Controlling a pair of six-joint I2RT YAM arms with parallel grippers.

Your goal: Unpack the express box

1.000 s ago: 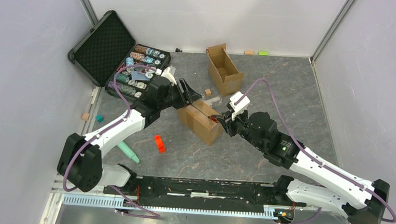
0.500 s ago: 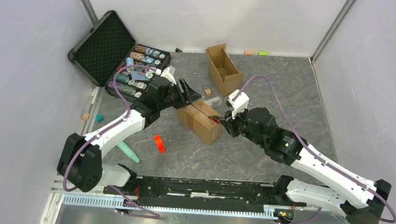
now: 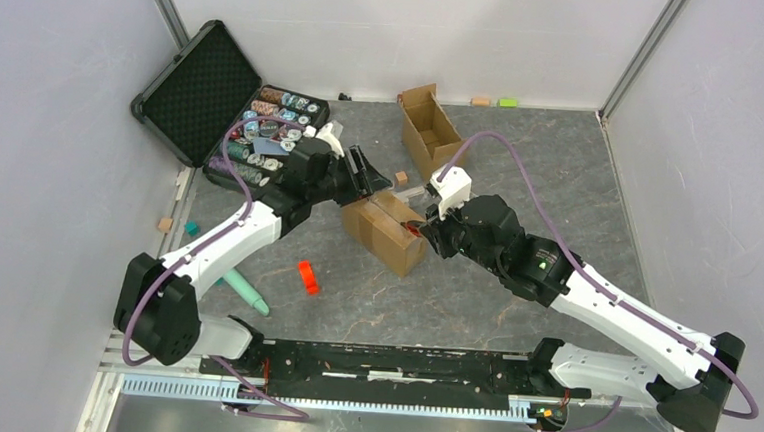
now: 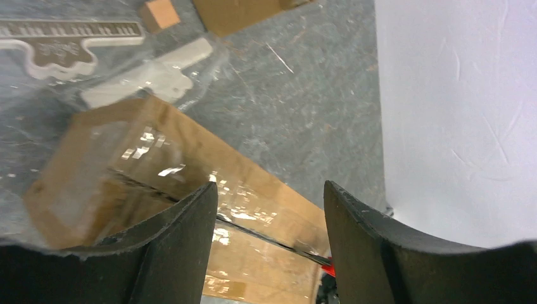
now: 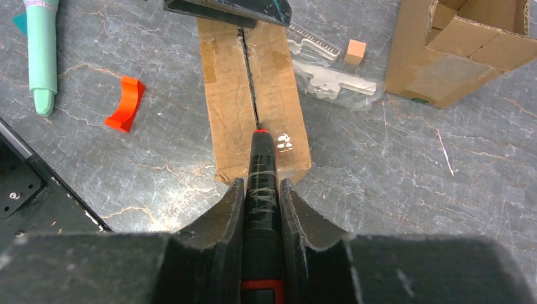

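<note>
Brown cardboard express box (image 3: 385, 234) at mid-table, aslant between the two arms, taped top up. Along that top, a dark lengthwise slit in the seam, running from the far end down to the tool's tip, as seen from the right wrist. Glossy clear tape on both sides of it.

Right gripper (image 5: 261, 183) at the box's near end, pinching a slim black tool (image 5: 259, 152) lengthwise between both fingers, red tip set on the seam line. Clear tape wound round the tool's shaft.

Left gripper (image 3: 368, 180) at the box's far end, fingers (image 4: 183, 247) spread wide, taped top in sight between them. Contact with the cardboard: cannot tell.

Just beyond the box, a clear bag (image 5: 332, 79) of flat white parts, with a small tan cube (image 5: 355, 52) beside it. Farther back, a narrower open cardboard box (image 3: 431, 134), flaps raised. At far left, an open black case (image 3: 200, 90), foam lid tilted back, tray full of small coloured items.

On the near-left side of the express box, well apart from it, an orange-red curved piece (image 3: 306, 277) and a mint-green cylinder (image 3: 248, 293). By the left wall, a teal bit (image 3: 191, 227) and a pale wooden block (image 3: 164, 225). Against the back wall, a tan block (image 3: 480, 101) and a green block (image 3: 508, 102). Grey marbled table (image 3: 521, 174) under everything.
</note>
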